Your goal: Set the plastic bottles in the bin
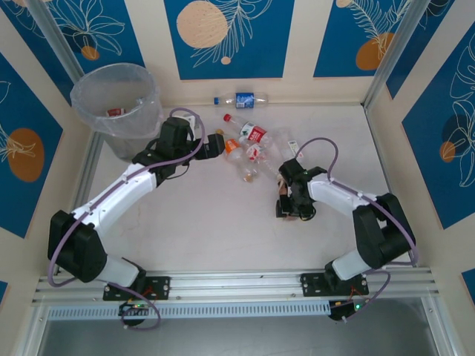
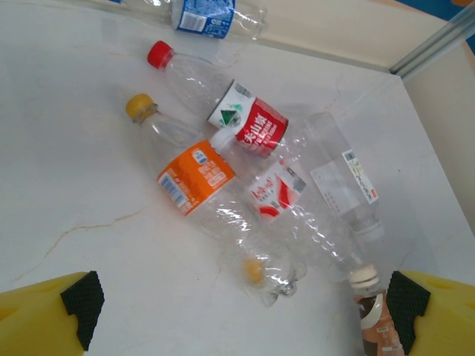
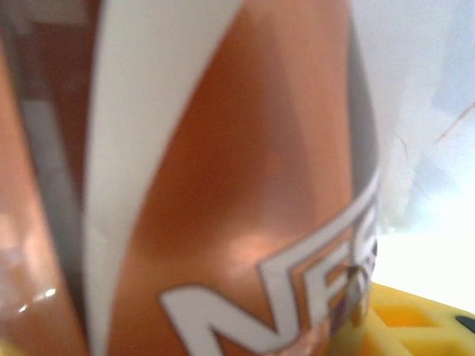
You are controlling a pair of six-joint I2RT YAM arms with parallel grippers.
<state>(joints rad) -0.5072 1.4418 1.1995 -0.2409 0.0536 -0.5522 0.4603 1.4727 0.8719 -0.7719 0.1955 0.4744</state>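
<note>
I judge this job barely started: down in the bin [image 1: 111,89], at the far left corner, I can make out one red-labelled piece [image 1: 115,111] through the liner, and I can't tell whether more lies under it. Most of the plastic bottles are out on the table [image 1: 208,222]. A blue-labelled one [image 2: 204,13] lies alone by the back wall, and the rest are heaped just ahead of my left gripper [image 2: 245,300]. That heap holds a red-capped bottle with a red label [image 2: 249,122], a yellow-capped one with an orange label [image 2: 197,178], a crushed one with a red-and-white label [image 2: 276,194] and a clear one with a white label [image 2: 345,185]. My left gripper is spread wide and carries nothing. My right gripper [image 1: 291,202] is down at a brown-labelled bottle [image 3: 223,185], which sits hard against one yellow finger [image 3: 423,319], but I can't tell whether the jaws have closed on it. So at least six bottles are left to carry over.
</note>
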